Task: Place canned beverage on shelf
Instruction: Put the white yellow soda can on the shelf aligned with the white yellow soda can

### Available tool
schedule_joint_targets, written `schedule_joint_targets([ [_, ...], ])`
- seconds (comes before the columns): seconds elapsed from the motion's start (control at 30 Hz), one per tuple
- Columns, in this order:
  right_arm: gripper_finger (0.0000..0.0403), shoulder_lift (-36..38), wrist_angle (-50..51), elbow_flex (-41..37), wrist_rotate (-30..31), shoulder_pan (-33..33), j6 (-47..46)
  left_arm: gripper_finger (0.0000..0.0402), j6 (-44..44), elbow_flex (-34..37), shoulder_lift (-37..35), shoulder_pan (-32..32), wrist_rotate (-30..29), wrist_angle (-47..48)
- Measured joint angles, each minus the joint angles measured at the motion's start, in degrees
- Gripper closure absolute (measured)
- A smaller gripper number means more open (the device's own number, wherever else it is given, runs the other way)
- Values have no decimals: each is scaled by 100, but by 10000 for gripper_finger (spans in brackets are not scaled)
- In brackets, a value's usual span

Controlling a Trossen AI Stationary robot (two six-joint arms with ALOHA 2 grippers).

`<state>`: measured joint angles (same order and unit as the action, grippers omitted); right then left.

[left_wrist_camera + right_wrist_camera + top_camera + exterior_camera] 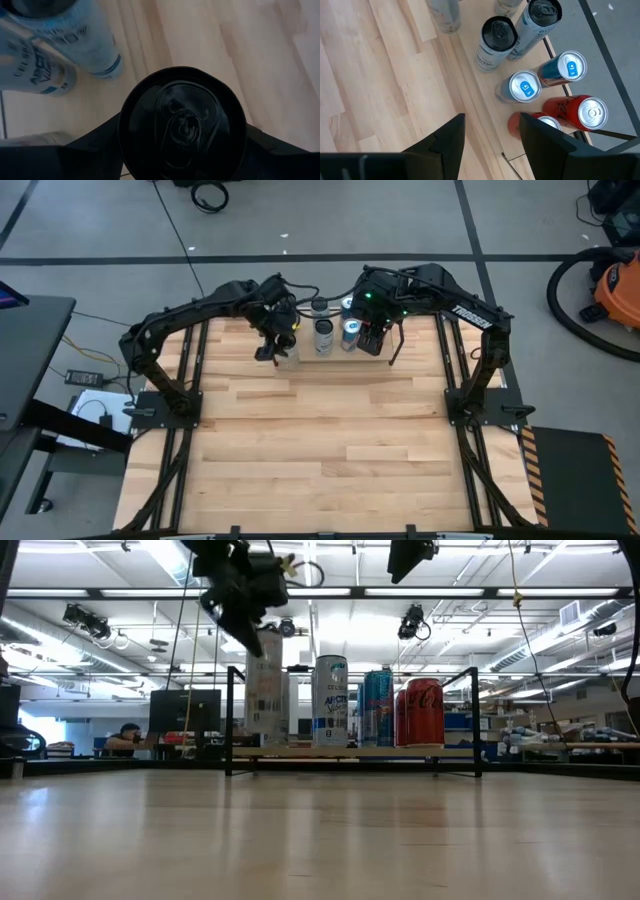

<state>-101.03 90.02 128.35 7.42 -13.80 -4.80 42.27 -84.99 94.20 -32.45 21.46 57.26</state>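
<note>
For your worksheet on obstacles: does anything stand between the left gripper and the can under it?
Nothing visible does. The left gripper holds the black-topped can in the air at the shelf's front edge, a finger on each side; neighbouring cans stand clear.

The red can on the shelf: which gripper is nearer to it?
The right. The right gripper hangs above the shelf's right end, over the red can. The left gripper is at the left end, around a pale can.
</note>
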Motion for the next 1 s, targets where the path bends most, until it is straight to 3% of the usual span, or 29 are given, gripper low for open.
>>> schedule_joint_targets([
  [0.4, 208, 0, -2, 0, 28, -2, -105, 139, 1047, -6, 334, -412, -8, -343],
  [1.0, 208, 0, -37, 0, 42, -2, -105, 139, 1229, -13, 516, -579, 91, -532],
])
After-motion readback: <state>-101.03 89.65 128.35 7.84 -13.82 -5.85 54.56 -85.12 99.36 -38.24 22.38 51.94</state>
